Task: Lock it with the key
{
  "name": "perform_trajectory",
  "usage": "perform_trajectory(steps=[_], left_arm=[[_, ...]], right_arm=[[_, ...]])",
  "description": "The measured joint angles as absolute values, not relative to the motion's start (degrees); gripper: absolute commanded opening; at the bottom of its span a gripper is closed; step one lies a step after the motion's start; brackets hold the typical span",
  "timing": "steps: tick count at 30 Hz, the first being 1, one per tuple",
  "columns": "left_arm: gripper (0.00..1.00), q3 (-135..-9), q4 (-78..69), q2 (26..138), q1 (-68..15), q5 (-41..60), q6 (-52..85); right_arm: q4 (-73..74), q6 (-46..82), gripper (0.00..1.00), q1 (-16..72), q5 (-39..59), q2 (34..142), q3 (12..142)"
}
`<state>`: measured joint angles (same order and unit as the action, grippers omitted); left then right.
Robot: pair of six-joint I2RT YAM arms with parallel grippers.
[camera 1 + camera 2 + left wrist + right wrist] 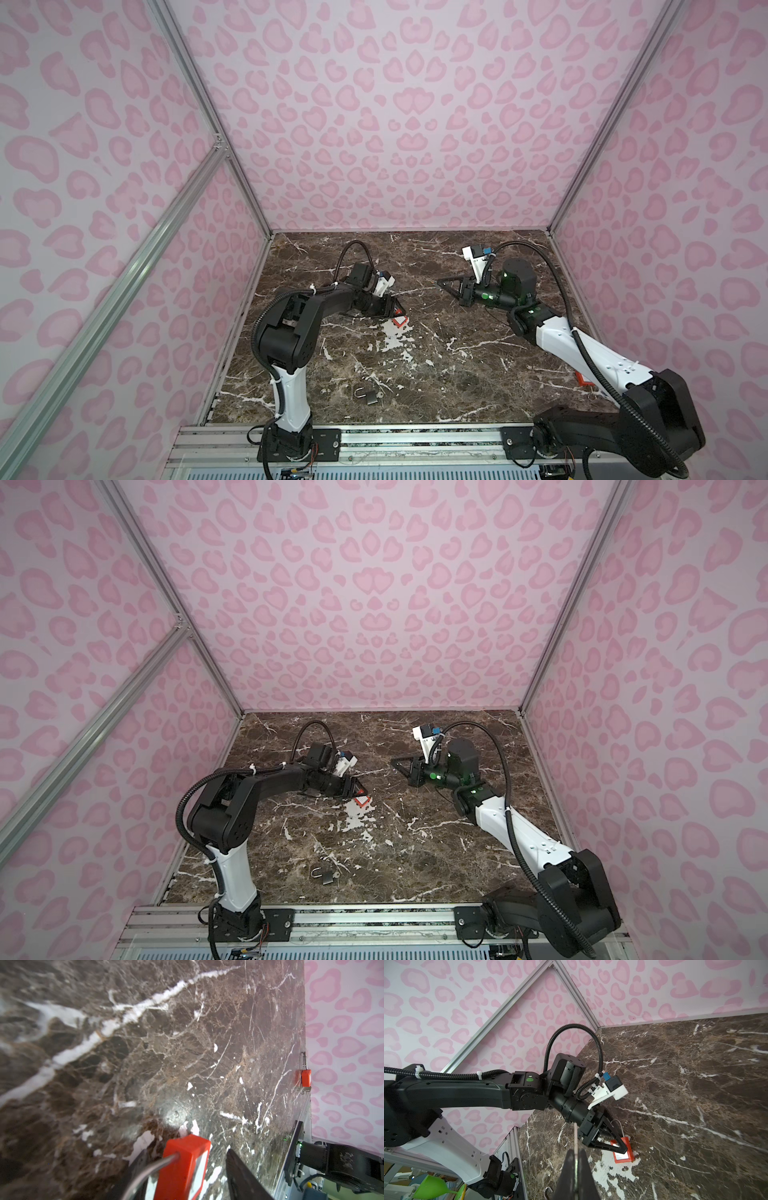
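Note:
A red padlock [400, 321] with a white label lies on the marble table [436, 365] left of the middle. My left gripper [395, 309] stands open around the padlock's shackle end. In the left wrist view the red body [182, 1167] sits between the fingers, with a clear gap to one finger [239, 1172]. The steel shackle [149, 1169] points back toward the wrist. My right gripper [439, 283] hovers to the right of the lock, its tip pointing at it. It is shut on the key [575, 1136], whose thin blade sticks out past the fingertips.
A small dark padlock [368, 395] with an open shackle lies near the table's front edge. Another red padlock [582, 379] lies at the right wall, partly under my right arm. Pink patterned walls close in three sides. A metal rail [415, 440] runs along the front.

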<state>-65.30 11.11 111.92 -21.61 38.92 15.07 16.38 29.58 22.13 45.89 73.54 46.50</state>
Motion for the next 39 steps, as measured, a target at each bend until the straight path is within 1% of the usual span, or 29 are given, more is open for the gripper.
perform_trajectory(steps=[8,39], left_arm=[[0.60,-69.69,13.37,114.21,-21.61,36.91,16.51],[0.60,-78.17,13.76,120.20,-24.05,39.46,19.46]], right_arm=[[16.10,29.32,0.00,21.96,45.87,73.17,46.22],[15.99,29.41,0.00,20.95,45.21,72.64,44.12]])
